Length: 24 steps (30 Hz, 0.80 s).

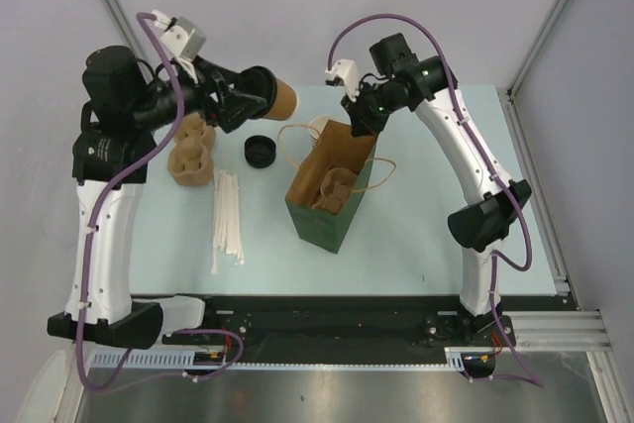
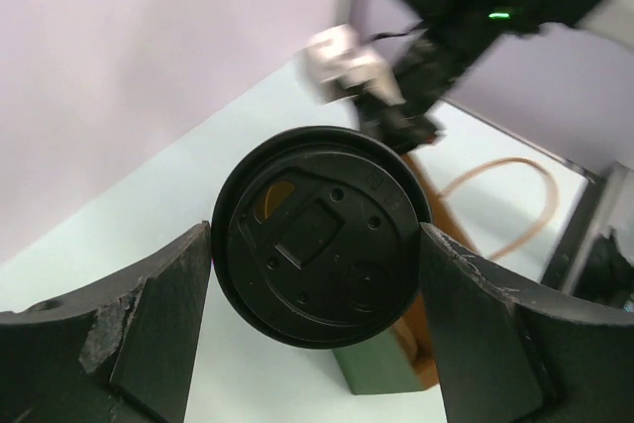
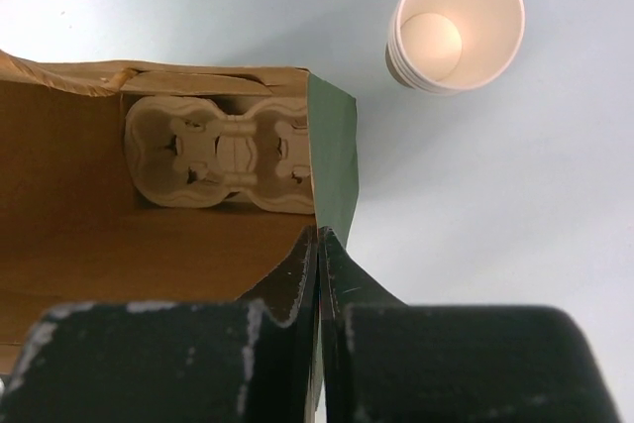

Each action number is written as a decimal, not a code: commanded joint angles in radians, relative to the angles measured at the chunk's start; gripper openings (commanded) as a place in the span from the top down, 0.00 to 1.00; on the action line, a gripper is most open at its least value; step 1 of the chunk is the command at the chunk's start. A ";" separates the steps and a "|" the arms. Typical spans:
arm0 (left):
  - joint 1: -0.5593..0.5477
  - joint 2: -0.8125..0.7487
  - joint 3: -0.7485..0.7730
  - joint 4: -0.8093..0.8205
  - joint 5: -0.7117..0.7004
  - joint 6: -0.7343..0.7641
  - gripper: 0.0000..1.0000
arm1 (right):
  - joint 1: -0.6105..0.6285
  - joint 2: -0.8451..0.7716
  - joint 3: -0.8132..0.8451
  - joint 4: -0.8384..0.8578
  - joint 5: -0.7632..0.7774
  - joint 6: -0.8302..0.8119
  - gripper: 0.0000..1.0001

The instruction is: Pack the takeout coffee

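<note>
The takeout coffee point(image 1: 284, 98), a tan paper cup with a black lid point(image 2: 307, 205), hangs on its side above the table's far left. My left gripper point(image 1: 253, 96) is shut on it, one finger point(image 2: 149, 324) against each side of the lid. The green bag point(image 1: 332, 207) stands open mid-table to the cup's right, brown inside, with a pulp cup carrier point(image 3: 223, 151) at its bottom. My right gripper point(image 3: 320, 235) is shut on the bag's far rim point(image 1: 359, 126), the paper wall pinched between its fingers.
A loose black lid point(image 1: 260, 151) lies left of the bag. Another pulp carrier point(image 1: 191, 156) and a bundle of white sticks point(image 1: 228, 215) lie further left. A stack of nested cups point(image 3: 456, 25) stands upright just beyond the bag.
</note>
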 commanded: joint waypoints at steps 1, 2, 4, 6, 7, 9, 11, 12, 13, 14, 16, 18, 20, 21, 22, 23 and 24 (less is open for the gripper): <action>-0.141 -0.001 0.106 -0.093 0.038 0.105 0.45 | 0.026 -0.053 0.031 0.034 0.030 0.069 1.00; -0.197 -0.002 0.106 -0.098 0.031 0.113 0.45 | 0.027 -0.056 0.031 0.039 0.033 0.079 1.00; -0.251 -0.001 0.091 -0.108 0.005 0.128 0.45 | 0.034 -0.058 0.034 0.051 0.039 0.112 1.00; -0.325 0.005 0.074 -0.119 -0.037 0.145 0.45 | 0.037 -0.059 0.038 0.056 0.047 0.137 1.00; -0.350 0.007 0.051 -0.128 -0.060 0.168 0.45 | 0.037 -0.061 0.038 0.054 0.047 0.146 1.00; -0.429 0.014 0.002 -0.138 -0.138 0.203 0.45 | 0.038 -0.065 0.038 0.057 0.045 0.183 1.00; -0.497 0.024 -0.035 -0.145 -0.183 0.255 0.45 | 0.038 -0.073 0.037 0.057 0.039 0.204 1.00; -0.512 0.027 -0.074 -0.136 -0.233 0.264 0.45 | 0.037 -0.080 0.035 0.063 0.027 0.209 1.00; -0.537 0.030 -0.091 -0.115 -0.249 0.277 0.46 | 0.038 -0.085 0.035 0.062 0.016 0.211 1.00; -0.543 0.034 -0.104 -0.101 -0.264 0.283 0.46 | 0.038 -0.091 0.032 0.065 0.004 0.217 1.00; -0.566 0.041 -0.139 -0.069 -0.332 0.306 0.46 | 0.038 -0.108 0.026 0.065 -0.038 0.220 1.00; -0.577 0.051 -0.171 -0.040 -0.367 0.329 0.47 | 0.046 -0.123 0.003 0.071 -0.055 0.220 1.00; -0.584 0.054 -0.199 -0.021 -0.413 0.340 0.47 | 0.056 -0.142 -0.015 0.077 -0.055 0.221 1.00; -0.589 0.057 -0.225 -0.004 -0.429 0.353 0.47 | 0.061 -0.146 -0.037 0.083 -0.052 0.229 1.00; -0.600 0.056 -0.237 0.005 -0.462 0.360 0.47 | 0.066 -0.156 -0.046 0.088 -0.050 0.235 1.00; -0.607 0.059 -0.249 0.016 -0.485 0.367 0.47 | 0.067 -0.160 -0.054 0.094 -0.049 0.241 1.00; -0.615 0.062 -0.274 0.033 -0.504 0.381 0.47 | 0.070 -0.163 -0.064 0.099 -0.053 0.256 1.00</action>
